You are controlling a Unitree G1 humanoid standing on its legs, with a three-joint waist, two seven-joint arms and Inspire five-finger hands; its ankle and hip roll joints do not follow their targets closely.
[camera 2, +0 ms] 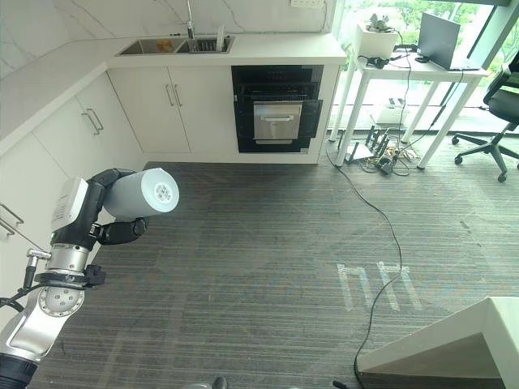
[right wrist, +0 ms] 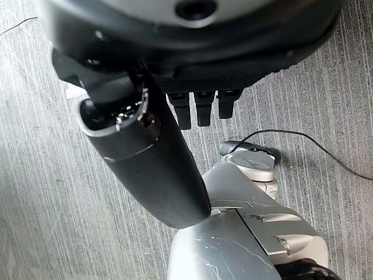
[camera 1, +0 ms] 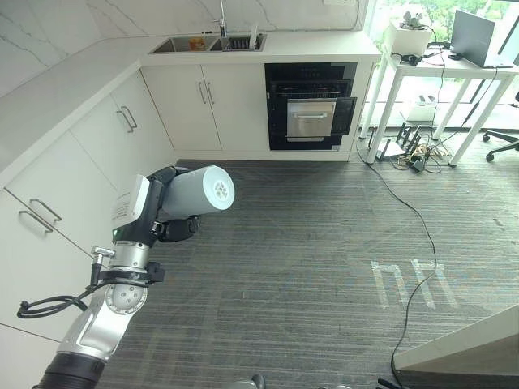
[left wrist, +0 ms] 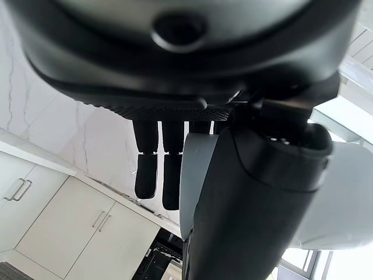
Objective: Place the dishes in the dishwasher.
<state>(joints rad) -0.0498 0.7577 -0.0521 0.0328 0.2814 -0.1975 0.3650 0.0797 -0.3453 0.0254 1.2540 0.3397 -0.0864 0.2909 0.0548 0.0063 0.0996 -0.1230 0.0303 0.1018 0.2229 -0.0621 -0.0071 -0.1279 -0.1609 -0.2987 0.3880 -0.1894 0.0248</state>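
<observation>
My left hand [camera 1: 158, 217] is raised at the lower left, shut on a white cup [camera 1: 203, 190] that lies sideways with its base facing out. In the left wrist view the cup [left wrist: 344, 198] shows pale behind the dark thumb, and the fingers [left wrist: 154, 166] curl past it. The black dishwasher [camera 1: 310, 109] stands under the far counter with its door slightly ajar, well away from the cup. In the right wrist view my right hand [right wrist: 192, 35] hangs open over the grey floor, fingers [right wrist: 198, 108] straight and holding nothing.
White cabinets [camera 1: 49, 203] run along the left, and a sink [camera 1: 195, 42] sits in the far counter. A white table [camera 1: 442, 69] with a laptop, cables on the floor [camera 1: 413, 154] and an office chair [camera 2: 503, 121] stand at the right. A pale counter corner [camera 1: 470, 348] juts in at the lower right.
</observation>
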